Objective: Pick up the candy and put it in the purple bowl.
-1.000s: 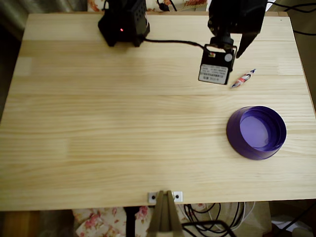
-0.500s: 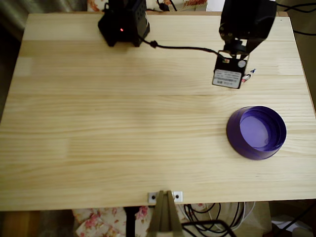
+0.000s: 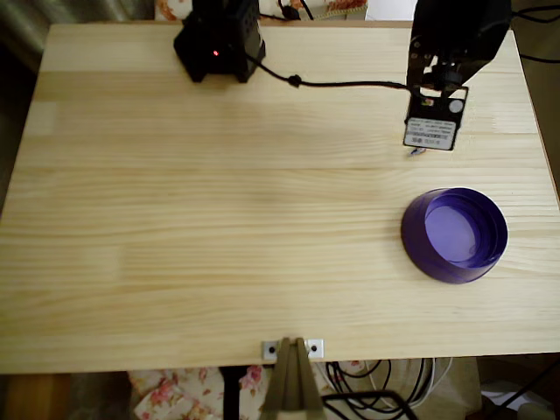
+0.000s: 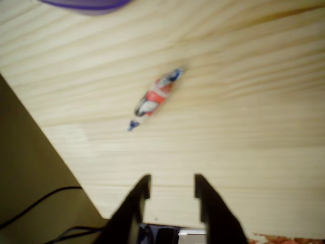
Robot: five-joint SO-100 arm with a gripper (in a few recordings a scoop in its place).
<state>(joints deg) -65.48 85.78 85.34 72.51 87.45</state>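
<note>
The candy [image 4: 152,99] lies flat on the wooden table in the wrist view, a small white and red wrapped sweet with bluish twisted ends. It is a short way ahead of my gripper [image 4: 172,185], whose two dark fingers stand open with nothing between them. In the overhead view my arm's wrist [image 3: 430,127] hangs over the candy, and just one twisted end of the candy [image 3: 415,152] peeks out below it. The purple bowl [image 3: 416,249] stands empty on the table below and slightly right of the wrist; its rim [image 4: 84,4] shows at the wrist view's top edge.
A black base [image 3: 219,39] sits at the table's far edge, with a black cable [image 3: 341,84] running to the arm. The table's right edge [image 3: 544,149] is close to the wrist. A metal clamp [image 3: 293,348] sits at the near edge.
The arm has swung to the right and a little back across the table. Its wrist now covers the candy, which lay in plain sight beside it a second ago. Candy and bowl have not moved.
</note>
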